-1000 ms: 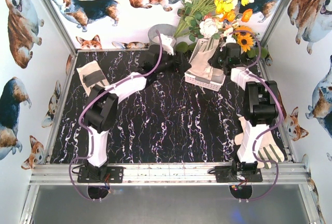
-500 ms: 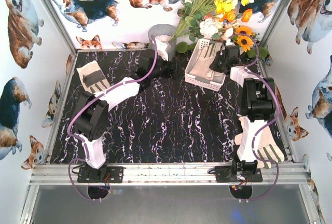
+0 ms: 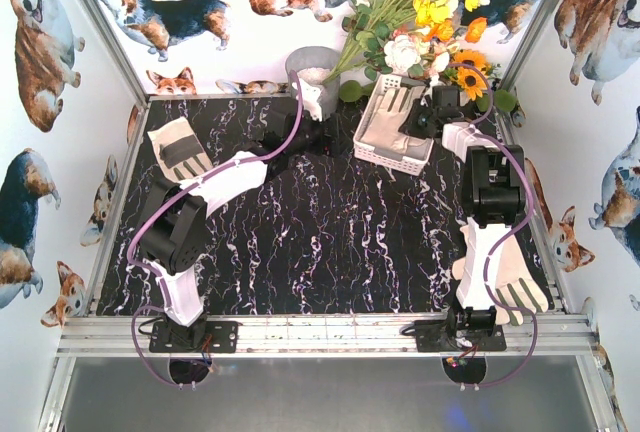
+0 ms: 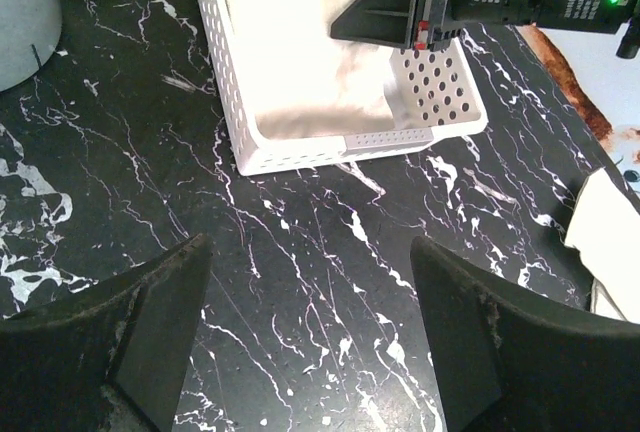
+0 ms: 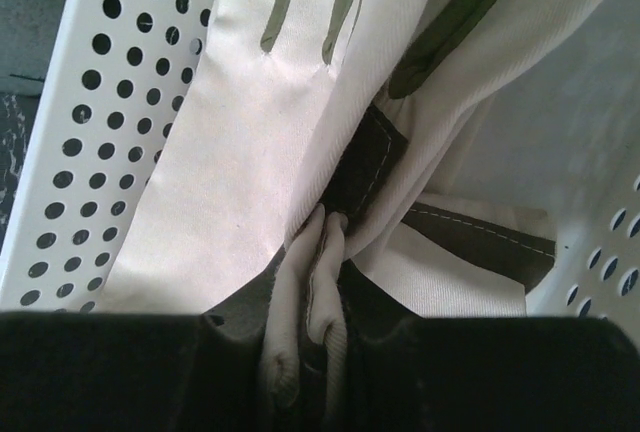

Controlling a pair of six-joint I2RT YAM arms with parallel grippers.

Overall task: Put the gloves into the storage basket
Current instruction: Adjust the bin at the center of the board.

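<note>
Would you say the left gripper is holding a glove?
No, the left gripper stands open, with only bare table between its jaws.

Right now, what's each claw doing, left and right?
Left claw: open, holding nothing.
Right claw: closed on a cream-white fabric glove with dark panels, inside the white perforated plastic basket.

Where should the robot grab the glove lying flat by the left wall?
Probably from straight above, pinching the edge of the glove that faces the table's middle. It lies flat on the table, so nothing can slide under it, and the wall crowds its far side. The open left end effector looks like the free one to use.
</note>
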